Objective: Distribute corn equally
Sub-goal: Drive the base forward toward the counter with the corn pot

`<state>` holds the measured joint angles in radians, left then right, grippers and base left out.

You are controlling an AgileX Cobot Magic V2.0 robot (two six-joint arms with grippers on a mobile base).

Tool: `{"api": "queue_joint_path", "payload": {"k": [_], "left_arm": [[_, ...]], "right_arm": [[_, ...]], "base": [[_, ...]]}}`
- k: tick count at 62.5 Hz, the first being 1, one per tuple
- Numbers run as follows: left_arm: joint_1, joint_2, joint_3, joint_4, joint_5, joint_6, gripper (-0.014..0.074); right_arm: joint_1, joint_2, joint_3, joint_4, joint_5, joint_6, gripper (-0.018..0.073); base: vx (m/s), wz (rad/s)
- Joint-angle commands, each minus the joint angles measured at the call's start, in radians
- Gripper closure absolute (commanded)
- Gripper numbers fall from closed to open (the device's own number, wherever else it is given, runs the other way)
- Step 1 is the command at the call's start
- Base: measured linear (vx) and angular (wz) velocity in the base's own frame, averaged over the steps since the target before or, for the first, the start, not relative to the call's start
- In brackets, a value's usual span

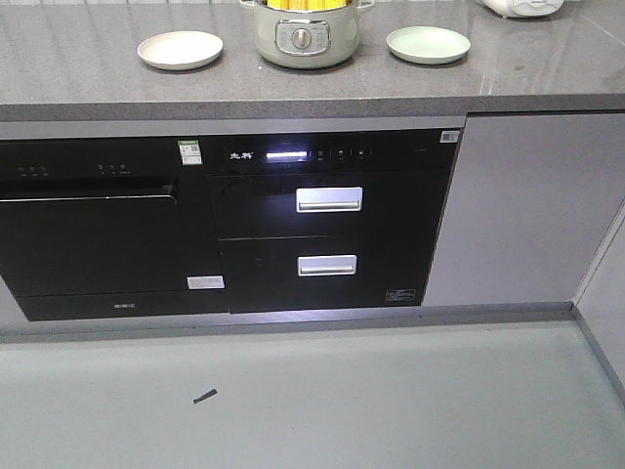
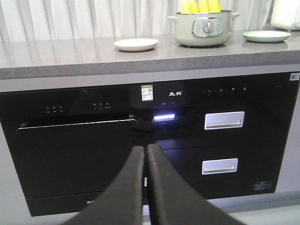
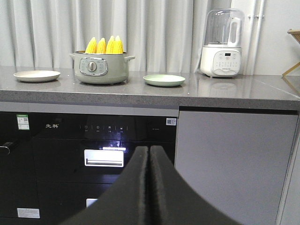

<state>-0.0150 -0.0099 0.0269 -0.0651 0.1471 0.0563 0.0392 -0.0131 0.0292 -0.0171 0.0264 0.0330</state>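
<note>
Several yellow corn [image 3: 105, 45] cobs stand upright in a pale green electric pot [image 3: 100, 67] on the grey counter; the corn [image 2: 200, 6] tips and pot [image 2: 204, 29] show in the left wrist view, and the pot [image 1: 306, 35] holds corn [image 1: 305, 4] in the front view. A cream plate [image 1: 180, 49] lies left of the pot, a green plate [image 1: 428, 44] right of it. My left gripper [image 2: 145, 149] is shut and empty, before the black appliances. My right gripper [image 3: 149, 149] is shut and empty, a little above counter height.
Under the counter [image 1: 88, 68] sit a black oven [image 1: 98, 225] and a black drawer unit with silver handles [image 1: 329, 199]. A white blender [image 3: 222, 44] stands at the counter's right. White curtains hang behind. A grey cabinet door [image 3: 234, 164] is on the right.
</note>
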Motion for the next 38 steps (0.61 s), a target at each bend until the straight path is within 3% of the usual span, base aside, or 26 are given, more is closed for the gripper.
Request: {"api": "queue_joint_path", "payload": {"k": [1, 38], "left_arm": [[0.0, -0.017, 0.003, -0.002, -0.078, -0.011, 0.0603], [0.0, -0.017, 0.003, -0.002, -0.078, -0.011, 0.0603]], "right_arm": [[-0.006, -0.004, 0.008, -0.011, -0.072, -0.008, 0.0564], [-0.006, -0.004, 0.008, -0.011, -0.072, -0.008, 0.0564]], "base": [[0.09, 0.01], [0.09, 0.02]]}}
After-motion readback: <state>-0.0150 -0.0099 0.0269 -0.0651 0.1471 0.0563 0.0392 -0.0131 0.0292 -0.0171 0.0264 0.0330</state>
